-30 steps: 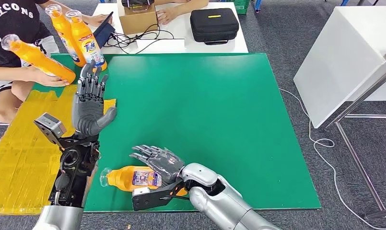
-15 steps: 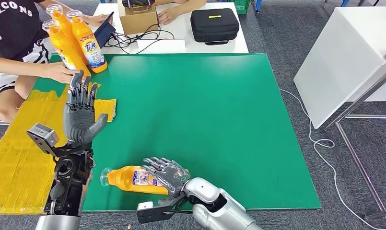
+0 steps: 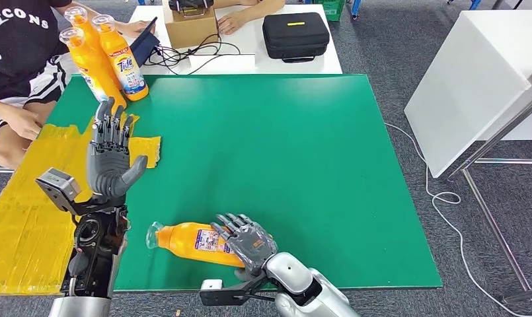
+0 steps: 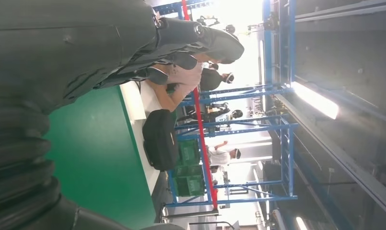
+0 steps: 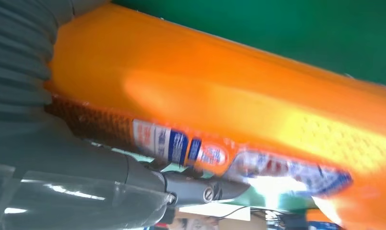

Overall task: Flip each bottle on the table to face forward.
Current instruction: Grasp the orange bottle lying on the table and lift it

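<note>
An orange detergent bottle (image 3: 187,239) lies on its side near the front edge of the green table (image 3: 283,158), cap to the left, label up. My right hand (image 3: 248,239) is open against its body at the base end. In the right wrist view the bottle (image 5: 219,96) lies right against the hand (image 5: 61,158). My left hand (image 3: 110,155) is raised above the table's left edge, open, fingers straight and holding nothing; the left wrist view shows it too (image 4: 85,48). Three orange bottles stand upright at the back left corner (image 3: 121,59), (image 3: 86,59), (image 3: 78,16).
A person (image 3: 18,39) sits at the back left, one hand (image 3: 22,122) near the yellow mat (image 3: 25,198). A white desk behind holds a black case (image 3: 295,33), a cardboard box (image 3: 190,26) and cables. A white table (image 3: 474,79) stands to the right.
The person stood a bottle upright with the others at the back left and drew the hand back. My right hand and the lying bottle shifted right. My left hand moved slightly left.
</note>
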